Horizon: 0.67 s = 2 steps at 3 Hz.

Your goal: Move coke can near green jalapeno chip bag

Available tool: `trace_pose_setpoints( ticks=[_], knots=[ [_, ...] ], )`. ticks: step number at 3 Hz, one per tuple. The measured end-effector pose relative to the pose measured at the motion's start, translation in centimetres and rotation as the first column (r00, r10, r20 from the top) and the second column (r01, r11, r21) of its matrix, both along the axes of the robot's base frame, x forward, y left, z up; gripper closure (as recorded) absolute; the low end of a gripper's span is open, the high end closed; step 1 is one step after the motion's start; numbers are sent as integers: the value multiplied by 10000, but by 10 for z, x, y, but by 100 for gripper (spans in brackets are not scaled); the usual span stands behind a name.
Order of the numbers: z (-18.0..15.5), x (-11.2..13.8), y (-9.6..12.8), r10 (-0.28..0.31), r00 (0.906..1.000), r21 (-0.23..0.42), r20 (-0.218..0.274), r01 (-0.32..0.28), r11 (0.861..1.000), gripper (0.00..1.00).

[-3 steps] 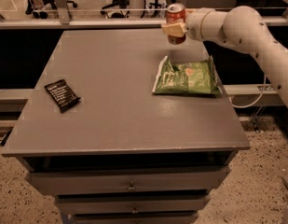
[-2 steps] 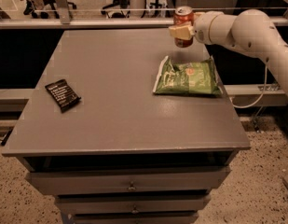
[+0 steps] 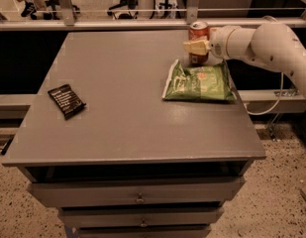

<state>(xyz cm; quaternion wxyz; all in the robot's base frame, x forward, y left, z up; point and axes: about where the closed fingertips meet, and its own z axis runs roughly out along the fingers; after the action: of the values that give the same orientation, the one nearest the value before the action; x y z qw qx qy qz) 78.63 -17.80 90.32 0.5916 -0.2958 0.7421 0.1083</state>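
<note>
The coke can is red with a silver top. It stands upright at the back right of the grey table, just behind the far edge of the green jalapeno chip bag. My gripper reaches in from the right on a white arm and is opening around the can, with one cream finger across its front. The can's base sits at the bag's far edge; I cannot tell whether it rests on the table. The bag lies flat, its white edge to the left.
A small black rectangular packet lies near the table's left edge. A metal rail runs behind the table's back edge. Drawers are below the front edge. A cable hangs to the right of the table.
The gripper has carried the can to the right and a little lower, from above the bag's left corner to behind the bag's far edge.
</note>
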Motion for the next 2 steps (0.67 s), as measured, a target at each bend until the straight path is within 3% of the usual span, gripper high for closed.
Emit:
trace_pose_setpoints(
  ticks=[1,2],
  knots=[
    [-3,-10,3,69,9996,-10,-266,-69,10000,53],
    [-7,-28,15,341,9977,76,-589,-337,9994,20]
  ],
)
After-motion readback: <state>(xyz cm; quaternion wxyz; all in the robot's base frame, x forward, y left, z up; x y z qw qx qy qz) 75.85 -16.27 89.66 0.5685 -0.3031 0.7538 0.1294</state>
